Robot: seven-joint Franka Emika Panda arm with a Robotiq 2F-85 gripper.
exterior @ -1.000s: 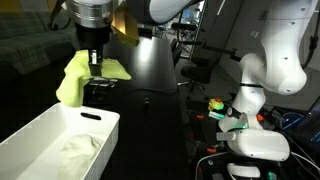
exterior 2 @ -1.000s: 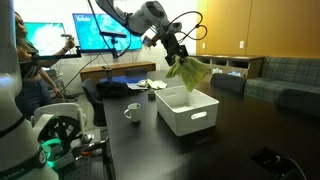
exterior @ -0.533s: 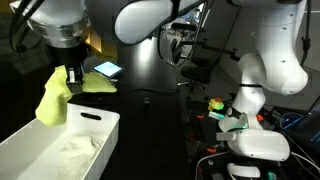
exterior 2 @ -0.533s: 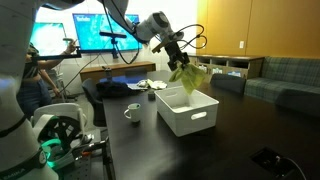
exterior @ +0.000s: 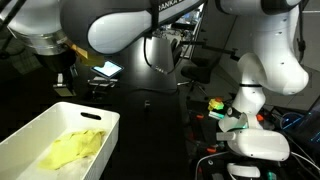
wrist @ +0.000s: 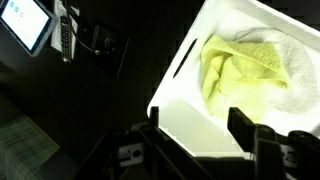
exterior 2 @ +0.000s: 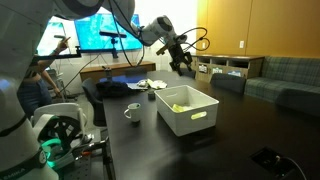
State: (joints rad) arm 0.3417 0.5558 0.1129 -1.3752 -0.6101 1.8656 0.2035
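My gripper hangs with its fingers spread apart, gripping nothing. Below and ahead of them the yellow cloth lies crumpled inside the white bin, against a white cloth farther in. The bin's near wall sits just under my fingertips. Off to one side, a lit tablet lies on the dark table. In an exterior view, a mug stands near the bin.

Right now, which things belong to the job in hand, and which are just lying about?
In the job:
- yellow cloth, lying in the bin
- bin
- tool, open above the bin, holding nothing

Lying about:
- mug, outside the bin
- tablet, screen lit, away from the bin
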